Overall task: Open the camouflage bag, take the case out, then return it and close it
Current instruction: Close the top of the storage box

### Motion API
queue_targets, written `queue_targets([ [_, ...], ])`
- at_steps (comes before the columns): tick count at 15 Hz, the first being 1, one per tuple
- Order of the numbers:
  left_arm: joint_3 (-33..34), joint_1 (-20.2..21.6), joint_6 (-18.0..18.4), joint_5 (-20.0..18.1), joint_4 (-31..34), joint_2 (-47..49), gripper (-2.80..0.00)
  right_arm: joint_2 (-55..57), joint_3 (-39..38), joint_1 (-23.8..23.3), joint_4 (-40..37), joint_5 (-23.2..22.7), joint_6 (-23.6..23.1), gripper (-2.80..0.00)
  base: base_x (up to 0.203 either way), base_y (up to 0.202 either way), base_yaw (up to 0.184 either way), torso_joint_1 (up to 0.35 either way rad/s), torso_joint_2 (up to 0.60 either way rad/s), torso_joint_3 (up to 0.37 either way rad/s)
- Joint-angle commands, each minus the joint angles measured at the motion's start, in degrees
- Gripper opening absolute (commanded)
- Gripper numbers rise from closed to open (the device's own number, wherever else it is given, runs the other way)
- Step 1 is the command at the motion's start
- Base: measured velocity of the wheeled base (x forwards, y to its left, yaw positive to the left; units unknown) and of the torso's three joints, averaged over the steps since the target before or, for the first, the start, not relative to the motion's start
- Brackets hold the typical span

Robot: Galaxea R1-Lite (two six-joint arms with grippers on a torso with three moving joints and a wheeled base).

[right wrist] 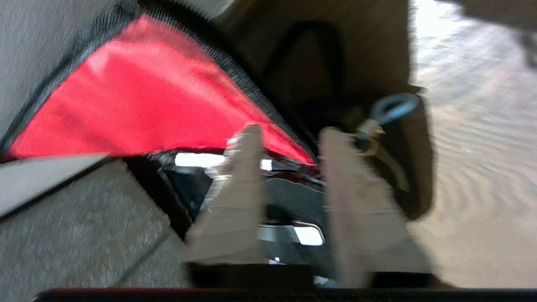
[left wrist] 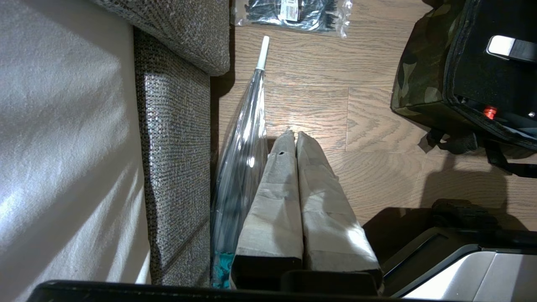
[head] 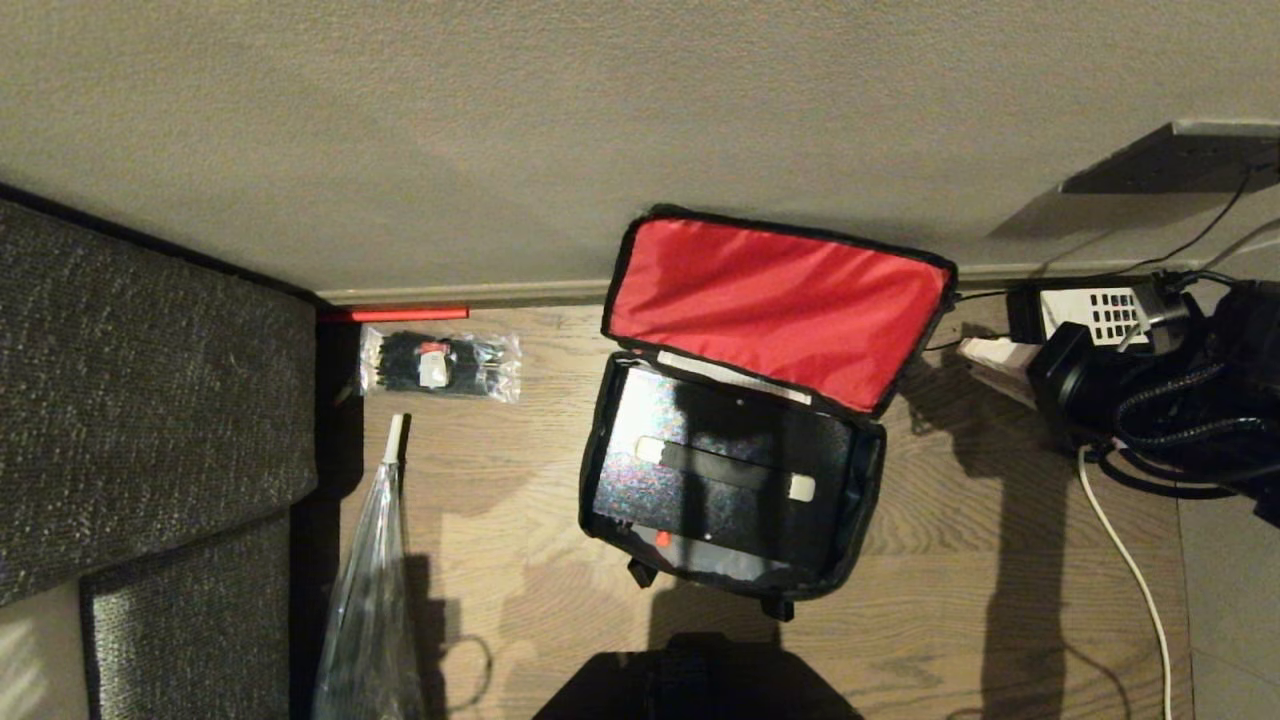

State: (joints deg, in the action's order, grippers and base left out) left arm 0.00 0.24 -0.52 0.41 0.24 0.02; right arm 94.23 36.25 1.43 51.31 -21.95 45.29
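Red-lined, soft camouflage bag [head: 735, 400] with black trim seen from the head camera on a wood-plank floor [head: 980, 560], lid flung back against the grey wall [head: 600, 120]. Plain black rigid case [head: 720, 470] still seated inside, small red tab [head: 662, 539] toward the near side. Clear packet of black ties [head: 440, 364] well to the left, beside a grey woven sofa [head: 140, 400]; folded clear umbrella [head: 370, 590] near it; black cables [head: 1100, 315] off to the right.

From the left wrist: left gripper [left wrist: 293, 133] hung above bare planks, taped fingers [left wrist: 272, 201] pressed together, holding nothing, bag corner well apart.

From the right wrist, blurred: right gripper [right wrist: 289, 130] poised beside the open bag, fingers [right wrist: 235, 201] spread apart, nothing between them.
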Motion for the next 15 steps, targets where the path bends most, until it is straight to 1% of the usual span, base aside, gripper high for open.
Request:
queue_targets([
  [1,0.2,0.0,0.0,0.0,0.0,0.0,-2.8,4.3,-2.2,-0.3,8.0,-1.1,0.5,0.0,0.0,0.0,0.0,0.0,0.0,0.0],
  [3,0.2,0.0,0.0,0.0,0.0,0.0,-2.8,6.4,-3.3,-0.4,10.1,-1.1,0.9,0.0,0.0,0.0,0.0,0.0,0.0,0.0],
  [4,0.2,0.0,0.0,0.0,0.0,0.0,-2.8,7.1,-3.3,-0.4,11.3,-1.1,2.4,0.0,0.0,0.0,0.0,0.0,0.0,0.0],
  [5,0.2,0.0,0.0,0.0,0.0,0.0,-2.8,7.8,-3.3,-0.4,13.6,-1.2,4.8,0.0,0.0,0.0,0.0,0.0,0.0,0.0],
  [6,0.2,0.0,0.0,0.0,0.0,0.0,-2.8,9.1,-3.4,-0.4,17.1,-1.4,7.0,0.0,0.0,0.0,0.0,0.0,0.0,0.0],
  [7,0.2,0.0,0.0,0.0,0.0,0.0,-2.8,10.4,-3.2,-0.4,19.8,-2.7,7.9,0.0,0.0,0.0,0.0,0.0,0.0,0.0],
  [10,0.2,0.0,0.0,0.0,0.0,0.0,-2.8,11.3,-1.7,-0.1,25.6,-4.9,8.3,0.0,0.0,0.0,0.0,0.0,0.0,0.0],
  [12,0.2,0.0,0.0,0.0,0.0,0.0,-2.8,11.6,-0.5,0.8,25.7,-5.8,9.1,0.0,0.0,0.0,0.0,0.0,0.0,0.0],
  [15,0.2,0.0,0.0,0.0,0.0,0.0,-2.8,13.3,1.6,2.5,26.0,-5.8,9.0,0.0,0.0,0.0,0.0,0.0,0.0,0.0],
])
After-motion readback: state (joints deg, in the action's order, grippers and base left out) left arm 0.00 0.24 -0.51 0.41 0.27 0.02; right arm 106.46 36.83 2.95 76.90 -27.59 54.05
